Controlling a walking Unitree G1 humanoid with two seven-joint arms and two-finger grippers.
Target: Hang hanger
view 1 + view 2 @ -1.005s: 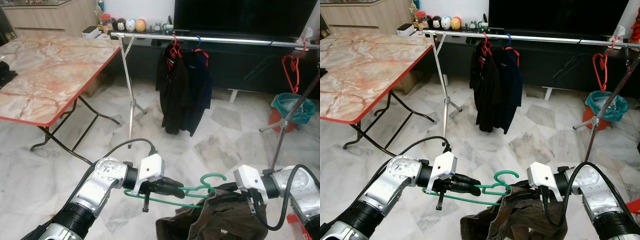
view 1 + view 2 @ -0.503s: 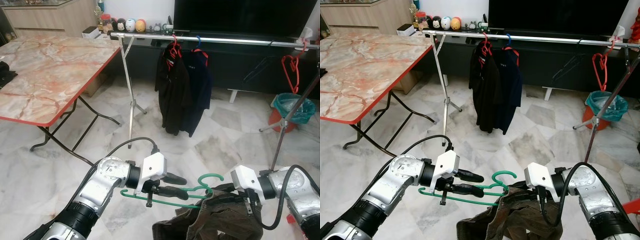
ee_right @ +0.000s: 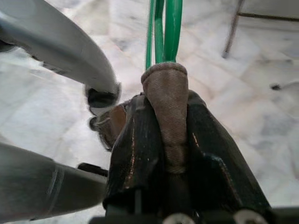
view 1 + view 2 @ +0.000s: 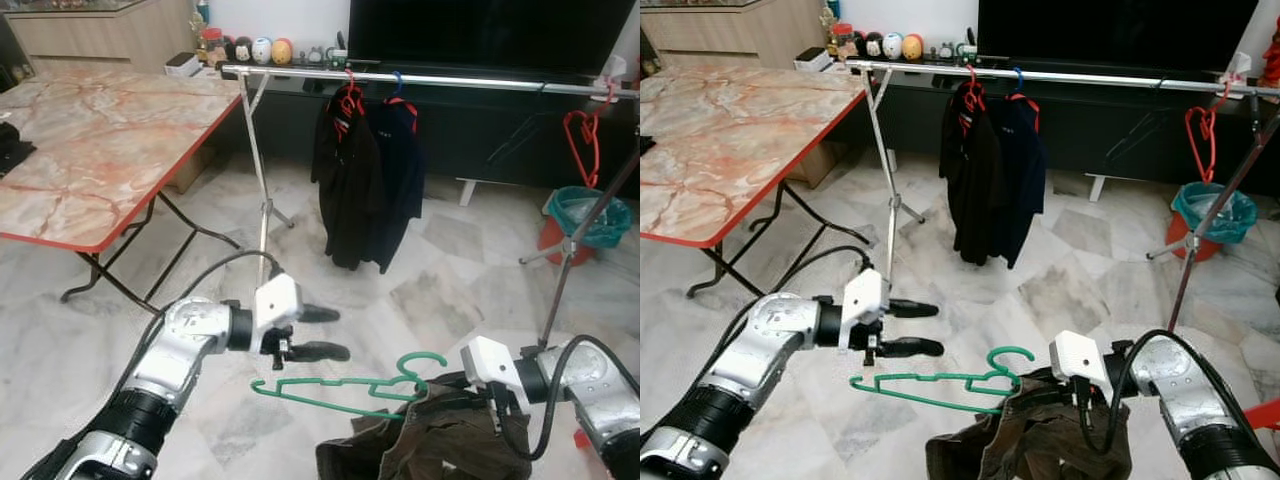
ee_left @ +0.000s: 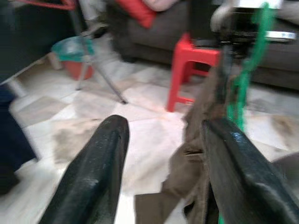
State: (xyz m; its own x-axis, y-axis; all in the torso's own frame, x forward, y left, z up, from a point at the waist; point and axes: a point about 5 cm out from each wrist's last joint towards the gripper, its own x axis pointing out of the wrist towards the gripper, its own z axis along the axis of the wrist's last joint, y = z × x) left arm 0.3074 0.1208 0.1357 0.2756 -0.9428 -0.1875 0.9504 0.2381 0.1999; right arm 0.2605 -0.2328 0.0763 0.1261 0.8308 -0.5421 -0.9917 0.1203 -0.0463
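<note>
Head views: the green hanger [image 4: 340, 392] juts out low over the marble floor [image 4: 450, 270], one shoulder already threaded into the brown garment [image 4: 420, 445]; the right gripper [image 3: 163, 135] carries both, so the load hangs free of the floor. The left gripper [image 4: 318, 333] stands just above the hanger's bare end with its two black fingers parted and nothing between them. Beyond, the clothes rail [image 4: 420, 78] holds two dark garments [image 4: 365, 175] and a red hanger [image 4: 582, 135] (the bare stretch between them looks the likely destination). Left wrist view: the spread fingers [image 5: 93, 172] frame the floor, with green wire and brown cloth just beside one finger. Right wrist view: the jaws are clamped on a fold of brown cloth wrapped over the hanger's wire, which presumably keeps the garment from sliding off.
</note>
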